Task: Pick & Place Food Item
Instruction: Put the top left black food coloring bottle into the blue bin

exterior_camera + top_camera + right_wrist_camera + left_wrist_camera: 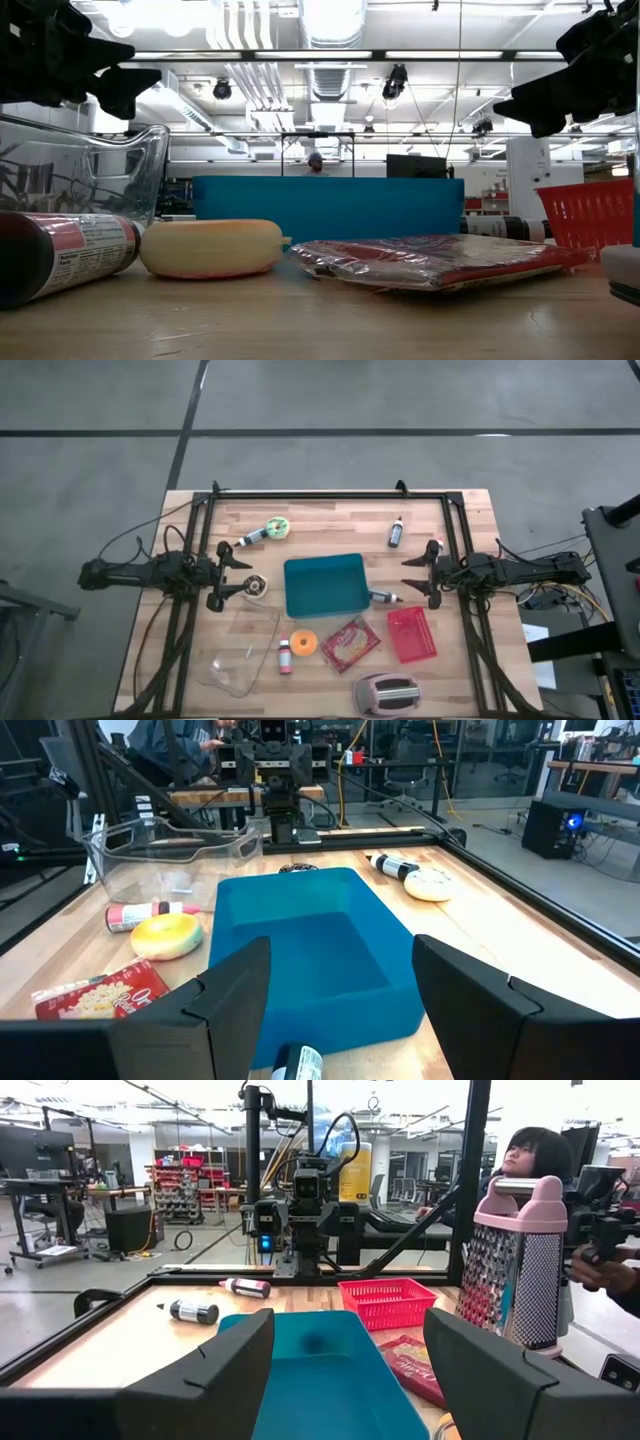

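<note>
While both arms wait above the table (330, 515), the teal bin (325, 585) sits centre and the yellow doughnut (304, 643) lies just near of it; left gripper (229, 573) and right gripper (412, 578) stand spread, so the closer one should likely descend squarely before pinching.

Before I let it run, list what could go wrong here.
1. The small dark bottle lies right under the open right gripper, against the teal plastic bin; descending could knock it.
2. The glossy red snack packet sits flat, so fingers may slip.
3. The open left gripper hovers near the round chocolate-iced doughnut.
</note>
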Robot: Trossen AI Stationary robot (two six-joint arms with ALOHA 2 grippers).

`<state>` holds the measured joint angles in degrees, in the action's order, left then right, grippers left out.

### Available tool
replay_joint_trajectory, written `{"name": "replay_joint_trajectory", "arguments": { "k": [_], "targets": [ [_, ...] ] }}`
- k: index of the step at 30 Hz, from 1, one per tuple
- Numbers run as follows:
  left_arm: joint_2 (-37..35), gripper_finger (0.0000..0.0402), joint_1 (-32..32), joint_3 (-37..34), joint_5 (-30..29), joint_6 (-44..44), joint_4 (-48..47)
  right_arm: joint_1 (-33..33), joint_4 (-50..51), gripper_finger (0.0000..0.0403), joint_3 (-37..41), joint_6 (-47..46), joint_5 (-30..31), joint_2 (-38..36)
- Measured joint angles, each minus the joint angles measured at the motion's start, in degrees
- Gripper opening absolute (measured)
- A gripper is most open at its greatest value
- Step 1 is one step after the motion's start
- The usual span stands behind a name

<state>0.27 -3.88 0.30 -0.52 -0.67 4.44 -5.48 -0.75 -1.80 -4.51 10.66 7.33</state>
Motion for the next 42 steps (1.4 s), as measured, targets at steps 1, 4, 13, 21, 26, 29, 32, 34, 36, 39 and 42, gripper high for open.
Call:
{"name": "replay_joint_trajectory", "arguments": {
  "k": [1, 4, 13, 21, 26, 29, 32, 34, 36, 39, 42],
  "targets": [
    [-0.01, 0.0261, 0.00, 0.00, -0.01, 0.00, -0.22, 0.00, 0.00, 0.0237, 0.00, 0.00, 0.00, 0.00],
    [0.00, 0.0261, 0.00, 0.00, -0.02, -0.17, -0.31, 0.00, 0.02, 0.0237, 0.00, 0.00, 0.00, 0.00],
    [0.00, 0.0261, 0.00, 0.00, -0.02, -0.42, -0.32, 0.00, 0.07, 0.0237, 0.00, -0.29, -0.02, 0.00],
    [0.00, 0.0261, 0.01, 0.00, -0.07, -0.91, -0.32, 0.00, 0.11, 0.0237, 0.00, -0.68, -0.04, -0.02],
    [0.00, 0.0261, 0.02, 0.00, -0.93, -1.31, -0.47, 0.00, 0.11, 0.0237, 0.00, -0.86, -0.04, -0.02],
    [0.00, 0.0261, 0.02, 0.00, -0.98, -1.31, -0.51, 0.00, 0.20, 0.0237, 0.00, -0.92, -0.06, -0.02],
    [-0.01, 0.0261, 0.01, 0.00, -0.98, -1.31, -0.64, -0.01, 0.52, 0.0237, 0.00, -0.91, -0.07, -0.02],
    [0.00, 0.0261, 0.02, 0.00, -0.98, -1.31, -0.64, 0.00, 0.55, 0.0237, 0.00, -0.92, -0.05, -0.02],
    [0.00, 0.0261, 0.02, 0.00, -0.98, -1.31, -0.64, 0.00, 0.55, 0.0237, 0.00, -1.02, -0.07, -0.02],
    [0.00, 0.0261, 0.02, 0.00, -0.96, -1.31, -0.64, -0.02, 0.55, 0.0237, 0.00, -1.14, -0.07, -0.02],
    [0.00, 0.0261, 0.02, 0.00, -0.96, -1.31, -0.64, 0.00, 0.55, 0.0237, 0.00, -1.14, -0.07, -0.02]
  ]
}}
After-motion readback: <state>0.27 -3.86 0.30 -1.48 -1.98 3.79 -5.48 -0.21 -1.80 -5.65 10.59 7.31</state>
